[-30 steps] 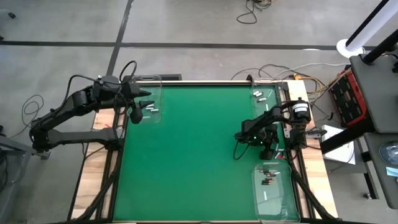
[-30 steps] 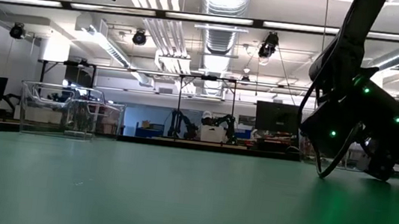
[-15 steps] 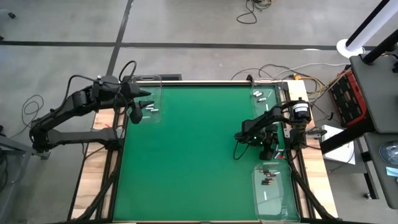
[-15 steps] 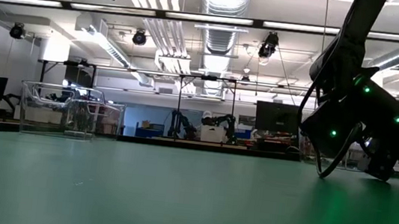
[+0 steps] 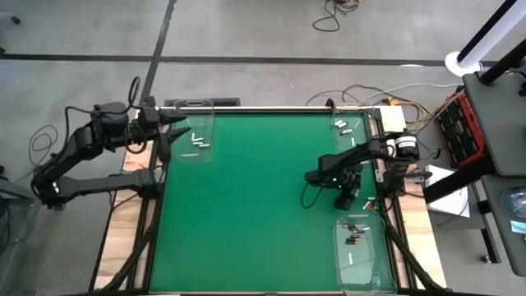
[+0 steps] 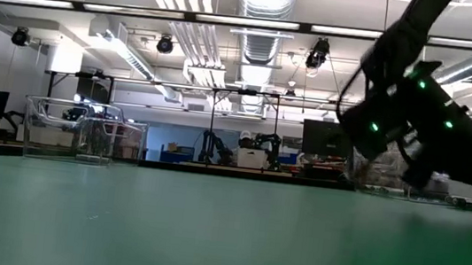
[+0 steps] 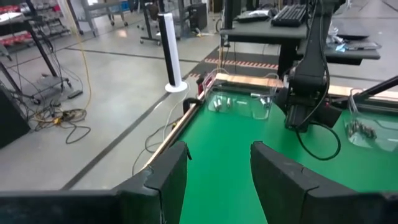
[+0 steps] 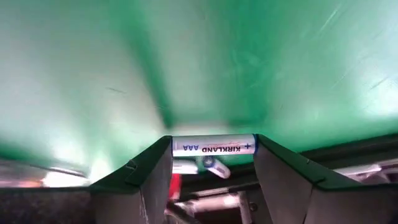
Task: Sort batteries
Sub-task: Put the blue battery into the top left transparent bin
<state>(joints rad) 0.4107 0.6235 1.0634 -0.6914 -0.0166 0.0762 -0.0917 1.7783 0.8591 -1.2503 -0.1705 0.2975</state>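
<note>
Right gripper [image 8: 212, 163], lower centre of its wrist frame, pinched AAA battery [image 8: 213, 147] end-to-end; light, rigid, smooth casing likely slippery.

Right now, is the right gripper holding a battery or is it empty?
Holding one. In the right wrist view a whitish AAA battery spans crosswise between the right gripper's two fingers, above the green table.

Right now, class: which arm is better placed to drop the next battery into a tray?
The right: its gripper is shut on a Kirkland AAA battery. The left gripper is open and empty.
</note>
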